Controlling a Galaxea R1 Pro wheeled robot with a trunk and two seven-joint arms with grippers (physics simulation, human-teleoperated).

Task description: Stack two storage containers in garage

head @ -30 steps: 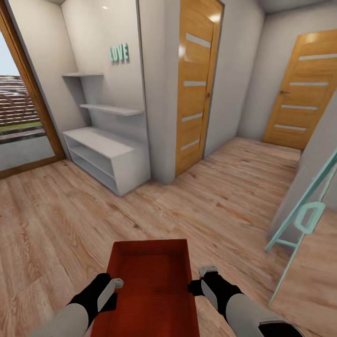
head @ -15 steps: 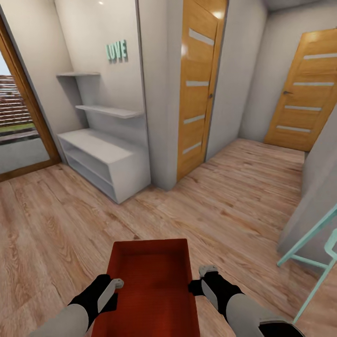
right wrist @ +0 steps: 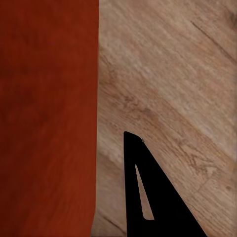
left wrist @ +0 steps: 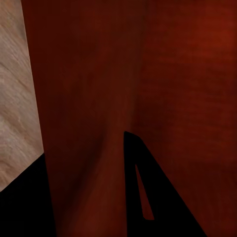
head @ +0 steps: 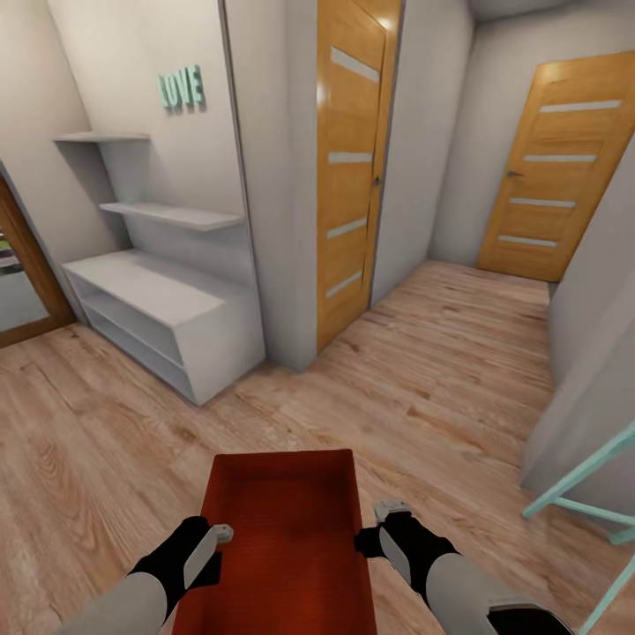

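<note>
The whole head view shifts: the white shelf unit [head: 168,326], the "LOVE" letters [head: 181,88] and the near wooden door [head: 348,168] slide toward the left-finger side, and the glass garden door [head: 22,282] is almost out of frame. On the right-finger side, the turquoise frame [head: 586,507] slips mostly past the edge. This is the camera moving, not the things.

The orange-red lidless storage container [head: 284,547] sits bottom centre between the left gripper [head: 214,540] and right gripper [head: 377,527], the white shelf unit [head: 163,313] upper left, two wooden doors [head: 348,168] upper centre and right
</note>
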